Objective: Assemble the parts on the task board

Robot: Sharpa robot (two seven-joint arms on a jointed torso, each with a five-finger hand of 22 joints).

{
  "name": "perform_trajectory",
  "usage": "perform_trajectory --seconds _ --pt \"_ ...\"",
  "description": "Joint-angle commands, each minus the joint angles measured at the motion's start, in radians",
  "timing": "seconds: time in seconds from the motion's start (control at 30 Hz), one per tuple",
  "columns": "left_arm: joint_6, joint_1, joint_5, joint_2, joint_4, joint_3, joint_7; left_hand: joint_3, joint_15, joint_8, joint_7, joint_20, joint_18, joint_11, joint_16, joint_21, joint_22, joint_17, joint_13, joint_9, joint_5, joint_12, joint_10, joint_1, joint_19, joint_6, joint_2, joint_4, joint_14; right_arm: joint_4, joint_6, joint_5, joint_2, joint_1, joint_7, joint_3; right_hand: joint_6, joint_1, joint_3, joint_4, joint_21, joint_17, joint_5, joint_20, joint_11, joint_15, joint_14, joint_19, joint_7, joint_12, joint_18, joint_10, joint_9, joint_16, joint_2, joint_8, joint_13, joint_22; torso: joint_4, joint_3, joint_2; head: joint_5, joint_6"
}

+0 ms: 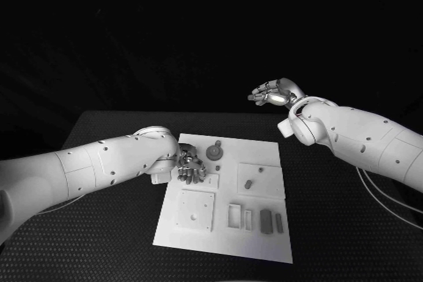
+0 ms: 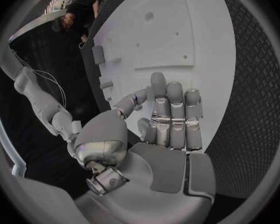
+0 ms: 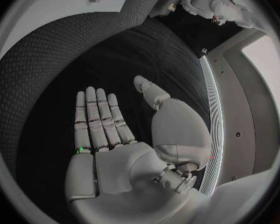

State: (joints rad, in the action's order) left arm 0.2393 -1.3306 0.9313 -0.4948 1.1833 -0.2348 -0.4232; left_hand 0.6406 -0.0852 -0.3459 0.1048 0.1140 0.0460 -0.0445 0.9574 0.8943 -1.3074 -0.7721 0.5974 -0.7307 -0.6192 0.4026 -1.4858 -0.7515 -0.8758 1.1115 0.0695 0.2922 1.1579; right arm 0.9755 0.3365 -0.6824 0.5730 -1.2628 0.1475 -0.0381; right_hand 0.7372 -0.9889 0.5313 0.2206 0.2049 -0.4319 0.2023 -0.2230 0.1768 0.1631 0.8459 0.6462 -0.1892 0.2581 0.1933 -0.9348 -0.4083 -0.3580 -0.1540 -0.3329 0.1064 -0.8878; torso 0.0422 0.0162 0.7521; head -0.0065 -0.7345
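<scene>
Nearest to us, the white task board [image 1: 220, 242] lies flat in the middle of the black tabletop [image 1: 353, 233]. On its near part we see a square plate [image 1: 195, 210] with small holes. To the right of it there is a narrow rectangular frame [image 1: 235, 215], and then two grey bar-shaped parts [image 1: 266, 221] lying side by side, just beside each other.

Further back, a second square plate [image 1: 261, 178] carries a small grey peg [image 1: 249, 185]. At the same depth, the left hand [image 1: 191, 166] hovers over the left side of the board. Its palm faces down and its fingers [image 2: 175, 114] are curled close together. It most likely holds something, and we cannot tell if the fingertips touch the board.

Just behind the left hand, a round grey part [image 1: 214, 152] stands on the board near its far edge.

Farthest away, the right hand [image 1: 275, 93] is raised beyond the far edge of the tabletop, well apart from the board. In the right wrist view its palm is flat, its fingers [image 3: 97, 119] are straight and the thumb stands apart. It holds nothing.
</scene>
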Motion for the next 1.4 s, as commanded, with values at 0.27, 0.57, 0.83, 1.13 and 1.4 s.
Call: perform_trajectory --seconds 0.27,0.57,0.83,1.13,1.4 --pt "0.03 0.005 0.005 0.004 -0.001 -0.003 -0.007 0.004 -0.003 -0.005 -0.083 0.069 0.006 -0.027 0.012 0.012 -0.016 -0.003 0.005 -0.008 -0.006 0.014 0.01 -0.008 -0.002 0.091 0.006 0.0 0.007 -0.001 -0.006 0.002 -0.003 0.0 0.012 0.0 -0.005 -0.01 -0.001 -0.003 -0.007 0.003 0.005 -0.001 0.001 0.005 -0.002 -0.01 -0.021 -0.004 0.01 -0.008 0.002 0.005 0.002 -0.001 -0.003 -0.002 -0.0007 -0.0006 0.0 0.002 0.0" --pt "0.023 0.005 0.003 0.011 -0.001 -0.003 -0.005 -0.004 -0.006 -0.013 -0.088 0.072 0.007 -0.031 0.026 0.023 -0.013 -0.007 0.015 -0.016 0.014 0.041 0.009 0.011 -0.007 0.1 0.018 -0.002 0.014 -0.001 -0.009 0.002 -0.006 0.001 0.011 0.0 -0.006 -0.011 -0.002 -0.003 -0.008 0.004 0.004 -0.002 0.002 0.006 -0.003 -0.011 -0.022 -0.005 0.009 -0.008 0.003 0.005 0.001 0.0 -0.005 -0.003 -0.0002 -0.0017 0.0 0.003 -0.003" --pt "0.022 0.005 0.003 0.016 -0.003 -0.003 -0.002 -0.007 -0.01 -0.029 -0.095 0.076 0.009 -0.036 0.047 0.037 -0.01 -0.013 0.028 -0.019 0.031 0.076 0.01 0.039 -0.013 0.111 0.035 -0.006 0.021 0.0 -0.011 0.002 -0.005 0.001 0.01 0.0 -0.006 -0.012 -0.002 -0.003 -0.01 0.006 0.005 -0.002 0.002 0.007 -0.004 -0.013 -0.022 -0.006 0.009 -0.008 0.004 0.006 0.002 0.0 -0.006 -0.004 -0.0008 -0.0015 0.0 0.005 -0.002" --pt "0.027 0.005 0.003 0.02 -0.002 -0.003 -0.001 -0.004 -0.016 -0.051 -0.102 0.081 0.011 -0.042 0.072 0.055 -0.011 -0.02 0.042 -0.024 0.034 0.115 0.009 0.054 -0.019 0.12 0.044 -0.005 0.028 -0.002 -0.014 0.001 -0.007 0.002 0.01 0.0 -0.007 -0.014 -0.002 -0.003 -0.01 0.007 0.005 -0.002 0.002 0.007 -0.004 -0.014 -0.022 -0.007 0.009 -0.009 0.005 0.006 0.002 0.0 -0.008 -0.004 -0.0011 -0.0012 0.0 0.005 -0.003" --pt "0.02 0.005 0.004 0.024 -0.004 -0.003 -0.001 -0.003 -0.022 -0.081 -0.11 0.087 0.014 -0.048 0.102 0.077 -0.013 -0.026 0.059 -0.031 0.045 0.161 0.013 0.062 -0.025 0.125 0.046 -0.008 0.033 -0.001 -0.014 0.001 -0.006 0.002 0.01 0.0 -0.007 -0.016 -0.002 -0.004 -0.013 0.01 0.018 -0.003 0.003 0.008 -0.006 -0.017 -0.022 -0.009 0.008 -0.01 0.006 0.006 0.002 0.0 -0.012 -0.007 -0.0007 -0.0012 0.0 0.005 -0.003"
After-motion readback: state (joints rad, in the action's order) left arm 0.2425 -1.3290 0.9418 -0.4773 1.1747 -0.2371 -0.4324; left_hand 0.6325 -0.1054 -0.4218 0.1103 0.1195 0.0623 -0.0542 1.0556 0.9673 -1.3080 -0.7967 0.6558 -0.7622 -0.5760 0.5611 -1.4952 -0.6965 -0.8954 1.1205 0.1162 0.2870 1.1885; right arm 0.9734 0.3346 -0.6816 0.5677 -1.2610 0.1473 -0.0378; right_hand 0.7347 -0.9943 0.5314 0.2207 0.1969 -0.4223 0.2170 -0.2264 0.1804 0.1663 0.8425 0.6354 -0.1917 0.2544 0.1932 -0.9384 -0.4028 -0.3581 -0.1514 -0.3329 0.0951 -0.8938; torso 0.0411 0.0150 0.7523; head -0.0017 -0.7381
